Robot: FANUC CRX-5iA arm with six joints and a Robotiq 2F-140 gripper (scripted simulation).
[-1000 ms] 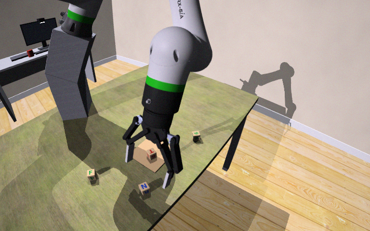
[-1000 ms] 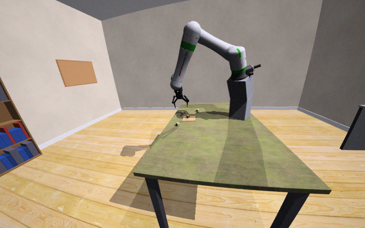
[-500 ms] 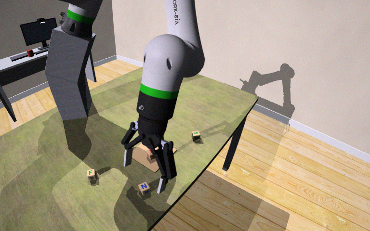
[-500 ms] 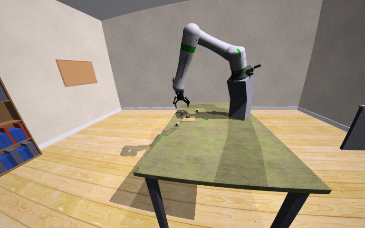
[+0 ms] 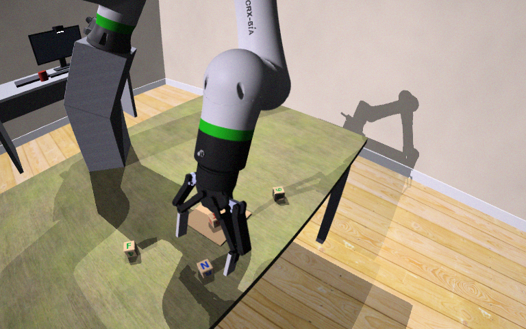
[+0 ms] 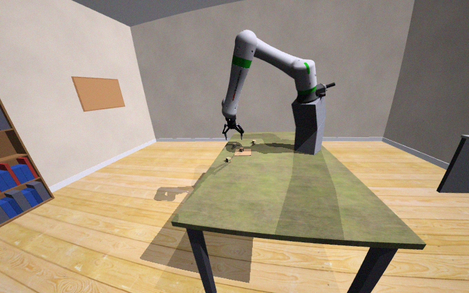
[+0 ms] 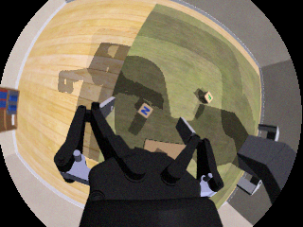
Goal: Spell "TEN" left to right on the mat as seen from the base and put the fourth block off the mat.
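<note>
Tool (image 5: pixel 204 251) (image 6: pixel 234 138) (image 7: pixel 147 113) was wide, empty; red block (image 5: pixel 212 221) (image 6: pixel 241 149) sat on mat (image 5: pixel 205 232) (image 6: pixel 244 154) (image 7: pixel 163 148), letter unclear; top view: N (image 5: pixel 205 267) (image 6: pixel 234 145) (image 7: pixel 145 110) lay off at six o'clock; word unfinished.

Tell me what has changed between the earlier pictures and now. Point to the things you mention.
The open claw (image 5: pixel 204 254) (image 6: pixel 234 138) (image 7: pixel 147 113) shifted slightly down and left in the top view; nothing was gripped or released. The N block (image 5: pixel 205 266) (image 6: pixel 234 144) (image 7: pixel 146 110), F block (image 5: pixel 129 247) (image 6: pixel 253 141) (image 7: pixel 208 97), red-lettered block (image 5: pixel 212 221) (image 6: pixel 241 149) and mat (image 5: pixel 203 229) (image 6: pixel 247 153) (image 7: pixel 163 147) stayed put.
</note>
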